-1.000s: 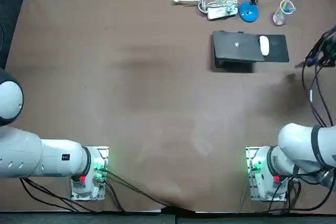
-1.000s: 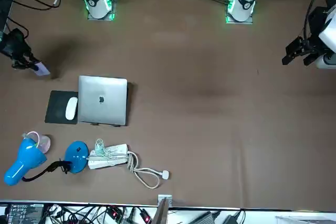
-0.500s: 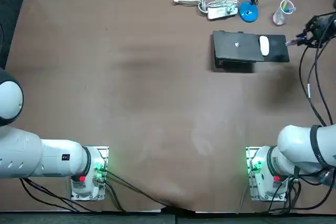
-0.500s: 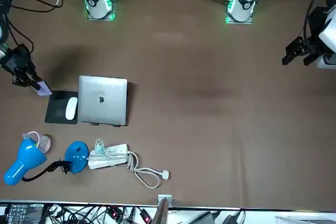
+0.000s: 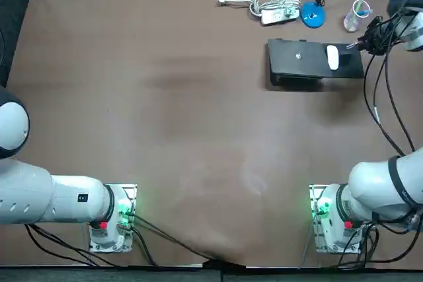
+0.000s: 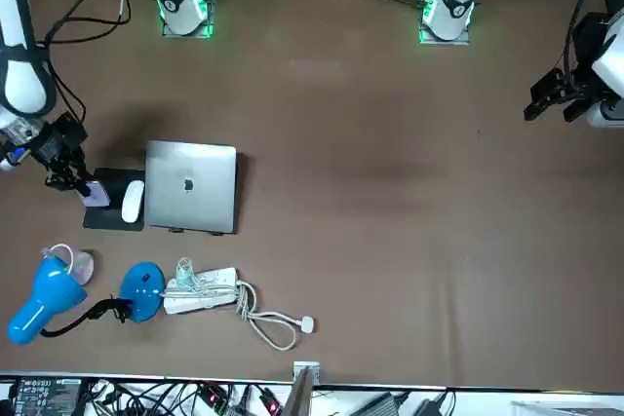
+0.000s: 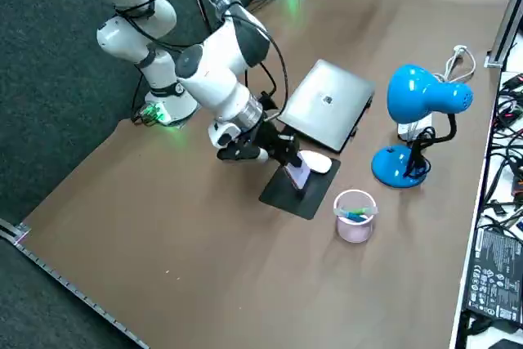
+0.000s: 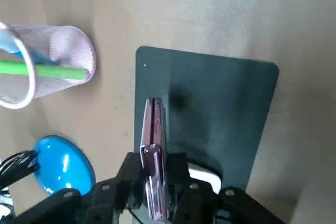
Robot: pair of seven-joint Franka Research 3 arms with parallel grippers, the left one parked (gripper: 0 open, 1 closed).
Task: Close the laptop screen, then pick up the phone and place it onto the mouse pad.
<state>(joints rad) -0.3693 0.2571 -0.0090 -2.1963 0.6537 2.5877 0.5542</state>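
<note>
**Phone held on edge over the mouse pad, laptop shut**

The right gripper (image 8: pixel 155 170) was clamped on a slim pale-lilac phone (image 8: pixel 154 145), its two black fingers (image 8: pixel 129 176) pressed against the phone's flat faces so that it stood on edge between them. In the side view the gripper (image 7: pixel 282 153) reached in low from the robot's right, with the phone (image 7: pixel 297 175) angled down over the dark rectangular mouse pad (image 7: pixel 288 196). Whether the phone's lower end touched the pad could not be told.

From the front, the phone (image 6: pixel 96 194) sat over the half of the pad (image 6: pixel 101 215) away from the laptop, just beside the white oval mouse (image 6: pixel 131 201) that lay on the pad. The silver laptop (image 6: pixel 190 187) lay with its lid fully down, touching the pad's other edge.

Beyond the pad stood a clear mesh cup (image 7: pixel 354 215) holding a green pen, near a blue desk lamp (image 7: pixel 421 100). A white power strip with a coiled cable (image 6: pixel 200 291) lay next to the lamp's base.
</note>
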